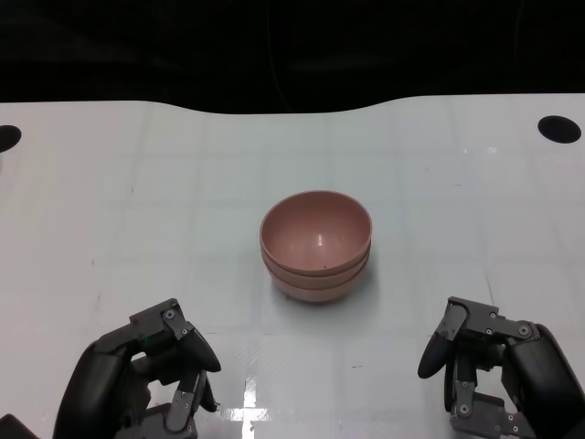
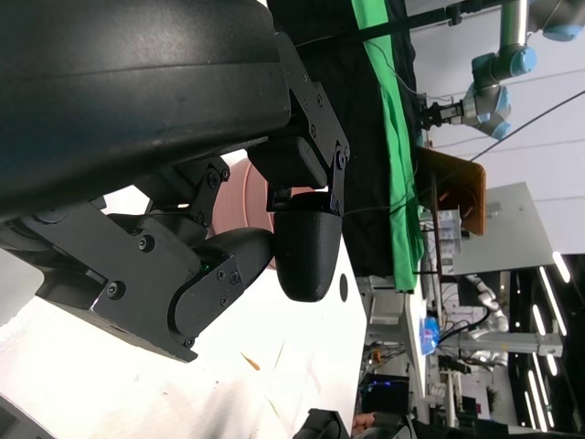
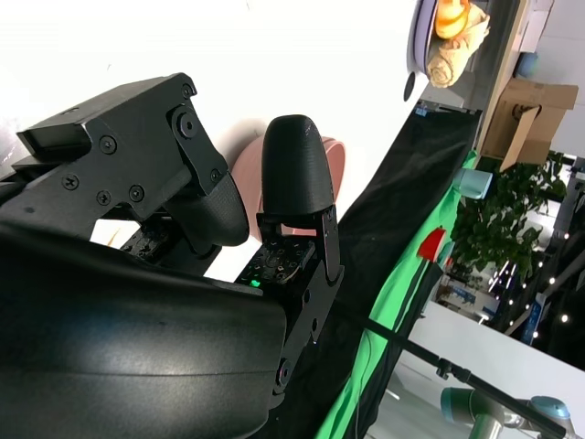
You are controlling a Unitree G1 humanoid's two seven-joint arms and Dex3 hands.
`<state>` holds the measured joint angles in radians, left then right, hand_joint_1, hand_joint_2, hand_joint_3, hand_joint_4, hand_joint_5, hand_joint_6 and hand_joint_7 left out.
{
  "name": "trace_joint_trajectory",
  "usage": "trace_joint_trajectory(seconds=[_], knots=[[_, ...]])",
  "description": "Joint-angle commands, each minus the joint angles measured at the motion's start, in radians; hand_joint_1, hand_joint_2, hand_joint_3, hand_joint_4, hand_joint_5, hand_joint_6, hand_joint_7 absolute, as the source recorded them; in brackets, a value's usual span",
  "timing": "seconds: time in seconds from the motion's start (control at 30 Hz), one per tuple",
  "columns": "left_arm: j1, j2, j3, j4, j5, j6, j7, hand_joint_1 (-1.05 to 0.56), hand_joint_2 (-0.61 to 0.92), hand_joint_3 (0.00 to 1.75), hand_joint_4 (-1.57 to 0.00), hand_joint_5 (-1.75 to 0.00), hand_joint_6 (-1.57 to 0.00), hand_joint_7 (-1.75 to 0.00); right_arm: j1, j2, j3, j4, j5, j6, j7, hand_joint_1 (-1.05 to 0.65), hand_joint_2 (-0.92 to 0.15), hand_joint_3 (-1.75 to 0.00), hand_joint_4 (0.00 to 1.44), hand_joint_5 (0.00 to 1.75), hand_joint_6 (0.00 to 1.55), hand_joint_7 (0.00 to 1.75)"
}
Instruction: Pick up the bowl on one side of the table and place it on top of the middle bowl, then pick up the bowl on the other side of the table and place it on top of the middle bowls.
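The stacked pink bowls point(image 1: 316, 245) sit mid-table, ahead of and between the left hand point(image 1: 146, 380) and right hand point(image 1: 498, 380), about equally near each; both hands are empty with fingers nearly closed.

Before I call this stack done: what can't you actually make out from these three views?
- Bowl insides: head view shows the pink bowl stack by its rims and outer walls; lower bowls' insides hidden.
- Both wrist views: fingers block most of the stack.
- Left hand and right hand: cut off by the head view's bottom edge.
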<state>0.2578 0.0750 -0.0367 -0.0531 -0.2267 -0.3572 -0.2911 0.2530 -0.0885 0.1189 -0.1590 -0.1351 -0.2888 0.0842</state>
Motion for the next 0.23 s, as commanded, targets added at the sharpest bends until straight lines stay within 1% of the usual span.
trace_joint_trajectory(seconds=[0.03,0.23], knots=[[-0.007,0.004,0.013,0.016,-0.001,-0.017,-0.013,-0.18,0.46,1.23,-0.81,-1.7,-0.77,-1.5,0.004,-0.002,-0.006,0.001,0.027,0.003,0.008,-0.01,-0.28,-1.59,0.93,1.74,0.85,1.43],[-0.017,0.004,0.015,0.027,0.011,-0.023,-0.014,-0.19,0.45,1.23,-0.83,-1.7,-0.78,-1.5,-0.012,-0.01,-0.009,0.026,0.029,-0.035,0.013,0.0,-0.27,-1.58,0.91,1.72,0.83,1.39]])
